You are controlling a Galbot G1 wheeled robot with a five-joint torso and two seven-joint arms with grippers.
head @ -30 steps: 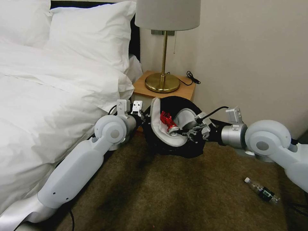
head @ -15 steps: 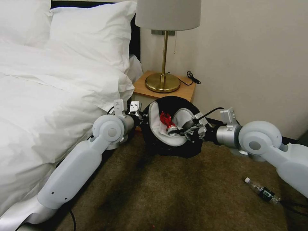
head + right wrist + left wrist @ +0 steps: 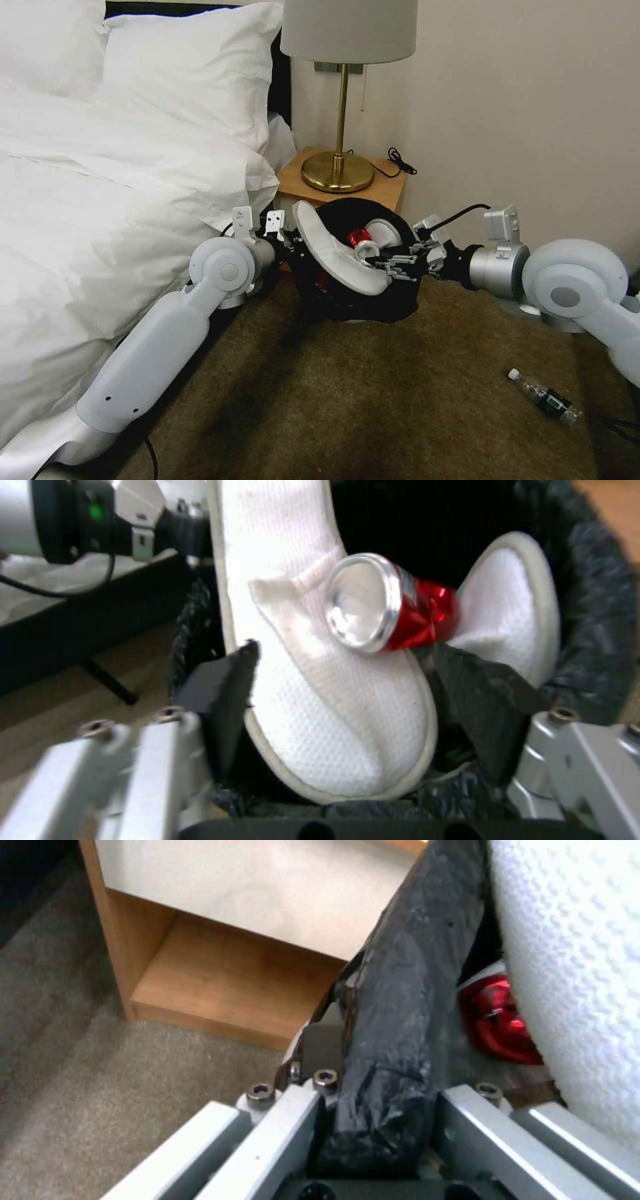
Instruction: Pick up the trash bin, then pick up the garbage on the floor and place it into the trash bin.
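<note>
Item: trash bin [image 3: 360, 293], round, lined with a crinkly black bag. Location: raised off the brown carpet [image 3: 373, 407], tipped toward me, in front of the wooden nightstand [image 3: 383, 190], between my two arms.

Item: my left end effector [image 3: 380, 1135]. State: pressed together on the bag-covered rim at the bin's bed side; the black plastic is pinched between my fingers [image 3: 280, 1120].

Item: my right end effector [image 3: 400, 267]. State: spread, fingers [image 3: 220, 690] either side of a slipper's toe at the bin's mouth; I cannot tell whether they touch it.

Contents of bin: long white slipper [image 3: 313, 680] standing on end and jutting above the rim; second white slipper [image 3: 513, 605] behind it, deeper in; crushed red can [image 3: 387, 607] wedged between the two, silver end facing out.

Item outside bin: clear bottle [image 3: 543, 398] with white cap and dark label, lying on the carpet well apart, under my right arm.

Surroundings: brass lamp [image 3: 339, 170] on the nightstand; bed [image 3: 100, 200] with white linen beside my left arm.
</note>
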